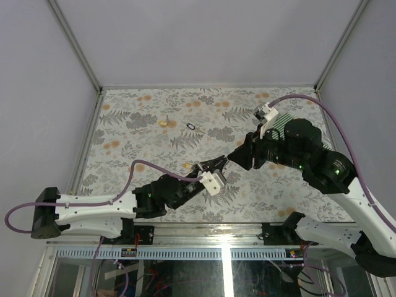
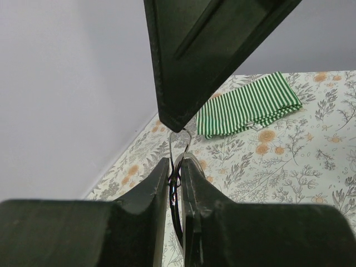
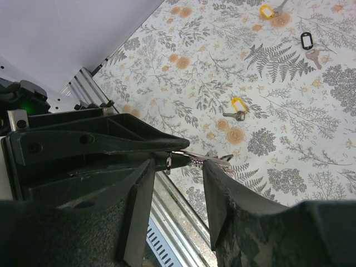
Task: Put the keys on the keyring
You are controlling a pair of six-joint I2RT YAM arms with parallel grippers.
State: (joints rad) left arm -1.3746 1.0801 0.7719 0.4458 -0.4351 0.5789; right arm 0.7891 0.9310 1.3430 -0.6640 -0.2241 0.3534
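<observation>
- Silver wire of the keyring (image 2: 183, 146) is pinched between the fingers of my left claw (image 2: 175, 167), which are closed to a thin slit on it. The loop sticks out past the fingertips.
- A small dark-and-red piece (image 2: 174, 186) sits on the wire inside that slit. I cannot tell what it is.
- My right claw (image 3: 178, 165) meets the left one tip to tip, with its fingers parted by a clear gap and gripping nothing. The ring runs across that gap, but I cannot tell whether it touches the pads.
- One yellow-headed key (image 3: 237, 105) lies flat on the flowered table (image 3: 289, 128) beyond my right fingertips, near but apart.
- Farther out the same way lie a black-headed key (image 3: 307, 41) and a second yellow-headed key (image 3: 267, 11), well apart from both claws.
- A green-striped cloth (image 2: 250, 105) lies folded beyond my left claw, behind the right one.
</observation>
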